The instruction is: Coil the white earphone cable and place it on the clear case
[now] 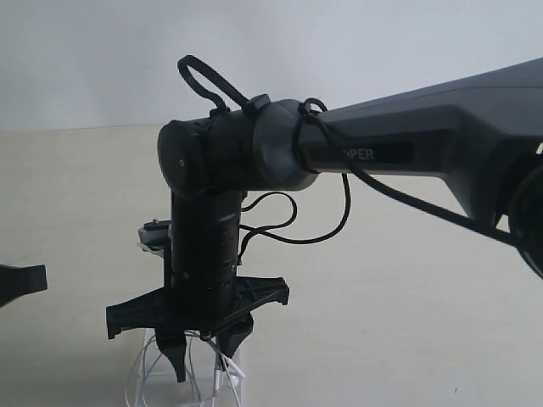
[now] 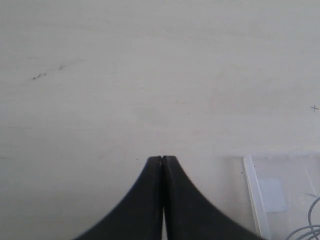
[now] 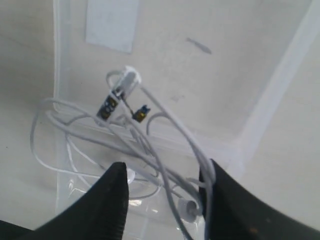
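Note:
The white earphone cable [image 3: 150,150] lies in loose loops on the clear case [image 3: 260,115], its inline remote [image 3: 117,97] uppermost and an earbud [image 3: 187,207] near the fingers. The case's whitish label [image 3: 112,22] shows through the plastic. My right gripper [image 3: 165,175] hangs open just over the coil, and a few strands rest against the inside of one finger [image 3: 220,195]. In the exterior view the right gripper [image 1: 204,360] points down over the cable [image 1: 142,370]. My left gripper [image 2: 162,159] is shut on nothing, beside the case [image 2: 252,195].
The right arm [image 1: 407,144] with its black robot cable [image 1: 339,220] reaches across the pale table [image 1: 407,322]. The left gripper [image 1: 21,284] shows only at the exterior view's left edge. A loop of the cable [image 2: 310,227] shows in a corner of the left wrist view.

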Robot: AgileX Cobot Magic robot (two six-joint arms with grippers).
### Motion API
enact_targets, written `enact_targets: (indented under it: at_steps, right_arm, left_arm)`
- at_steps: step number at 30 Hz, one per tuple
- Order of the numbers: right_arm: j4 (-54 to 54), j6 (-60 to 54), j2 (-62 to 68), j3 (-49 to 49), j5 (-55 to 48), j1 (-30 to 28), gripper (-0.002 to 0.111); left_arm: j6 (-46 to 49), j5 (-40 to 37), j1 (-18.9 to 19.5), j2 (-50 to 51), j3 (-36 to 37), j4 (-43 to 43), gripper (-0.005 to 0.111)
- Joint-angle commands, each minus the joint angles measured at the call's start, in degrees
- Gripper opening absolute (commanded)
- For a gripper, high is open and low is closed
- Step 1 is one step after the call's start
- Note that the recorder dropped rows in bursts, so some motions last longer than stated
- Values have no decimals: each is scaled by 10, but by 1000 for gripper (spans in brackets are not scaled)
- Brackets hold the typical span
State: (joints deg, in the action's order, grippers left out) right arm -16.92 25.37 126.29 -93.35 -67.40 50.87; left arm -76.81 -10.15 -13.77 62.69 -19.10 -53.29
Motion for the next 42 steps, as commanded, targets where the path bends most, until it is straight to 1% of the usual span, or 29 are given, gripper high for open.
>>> enact_targets:
  at_steps: [1, 6, 10, 13, 20, 30, 33, 36, 39, 40, 42]
  right_arm:
    - [8, -8, -3, -4, -1, -2, 45]
    - [9, -17, -3, -14, -4, -2, 46]
    - [19, -20, -3, -45, -19, -2, 57]
    - [36, -18, -3, -63, -26, -2, 62]
    - [93, -18, -3, -67, -26, -2, 62]
    - [127, -16, -3, -70, -26, -2, 62]
    - [151, -16, -4, -70, -26, -2, 53]
    - [193, -20, -11, -70, -26, -2, 34]
    - [279, -24, -31, -70, -26, -3, 13]
    - [316, -24, -40, -70, -26, -5, 7]
    - [359, -23, -59, -70, -26, -9, 0]
  left_arm:
    - [1, 1, 0, -2, 4, 4, 0]
    - [1, 1, 0, -2, 4, 4, 0]
    - [1, 1, 0, -2, 4, 2, 0]
    - [1, -2, 0, -2, 4, 1, 0]
    - [1, -5, 0, -2, 4, -1, 0]
    - [1, -14, 0, -2, 4, -5, 0]
    - [1, -21, 0, -2, 4, -5, 0]
    - [1, -31, 0, -2, 4, -17, 0]
    - [-3, -46, 2, -2, 4, -35, 0]
    - [-3, -50, 2, -2, 4, -37, 0]
    - [-15, -57, 2, -2, 4, -53, 0]
